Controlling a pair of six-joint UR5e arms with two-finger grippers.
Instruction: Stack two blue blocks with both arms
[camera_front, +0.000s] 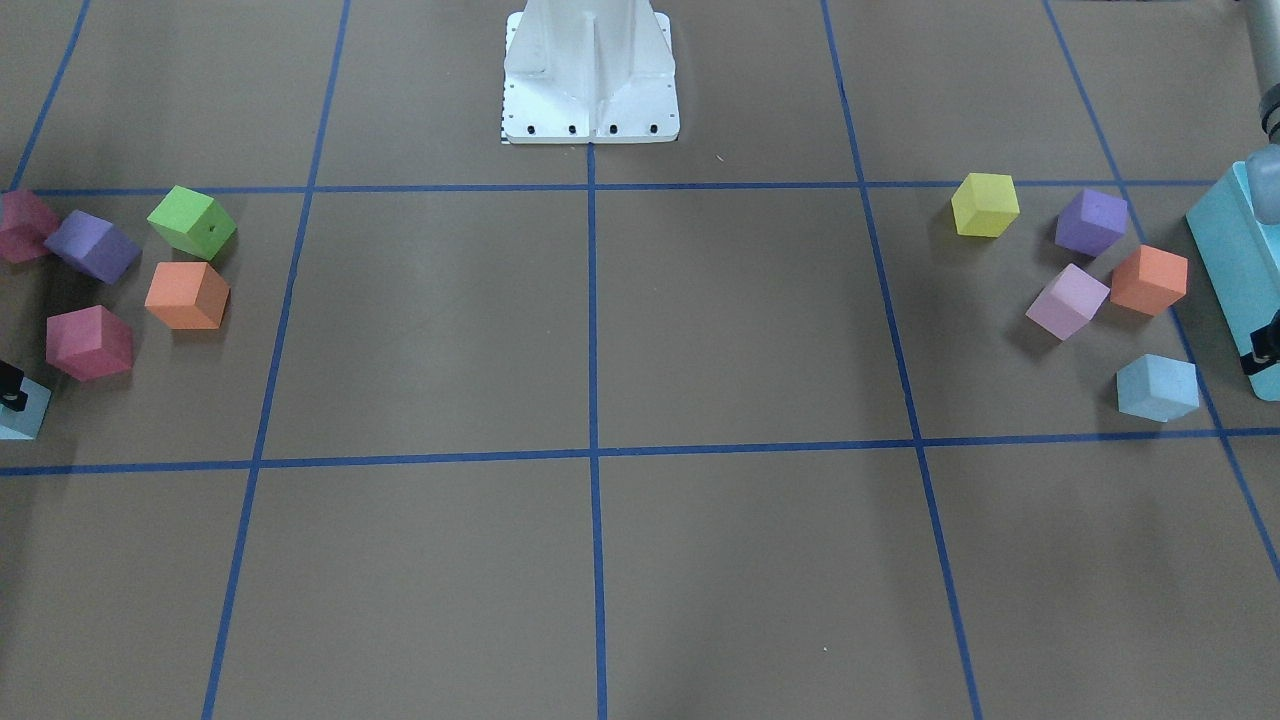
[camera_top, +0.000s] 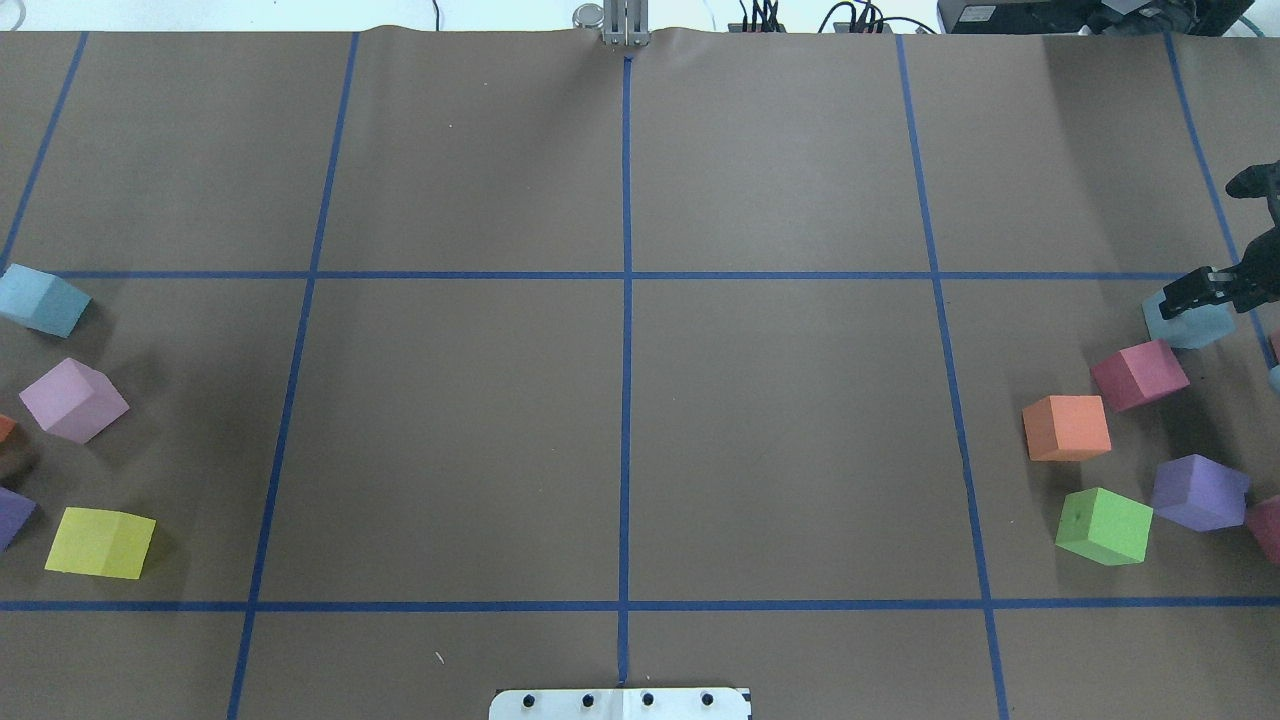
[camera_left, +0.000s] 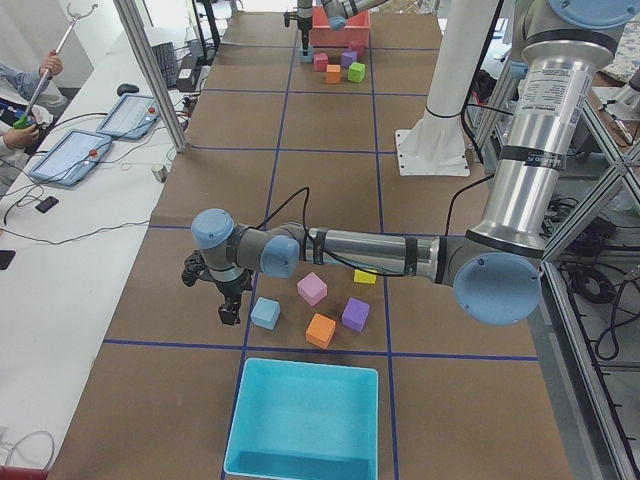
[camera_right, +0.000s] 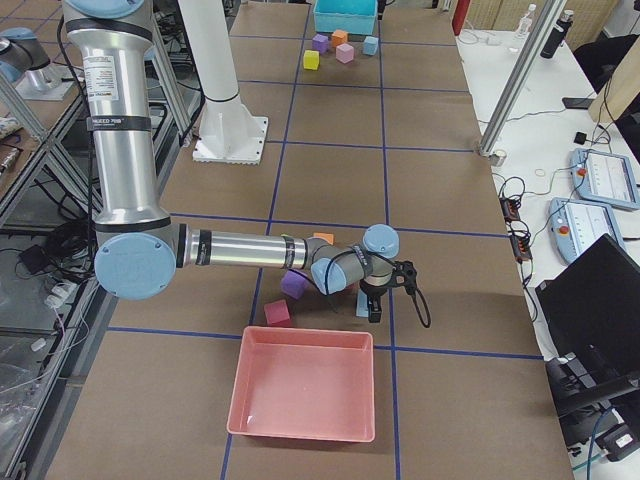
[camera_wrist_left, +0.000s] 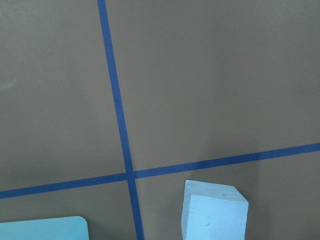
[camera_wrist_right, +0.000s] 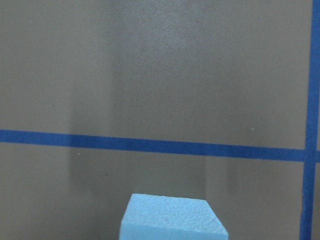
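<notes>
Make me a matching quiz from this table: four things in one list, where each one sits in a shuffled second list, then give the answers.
Things:
1. yellow cube
2. green cube
3. turquoise bin
4. blue block on the robot's right

Places:
A. beside a purple cube, on the robot's right
B. under the right gripper
C. at the table's end on the robot's left
D. in the left cluster, nearest the robot's base

Pairs: 1-D, 2-A, 3-C, 4-B
</notes>
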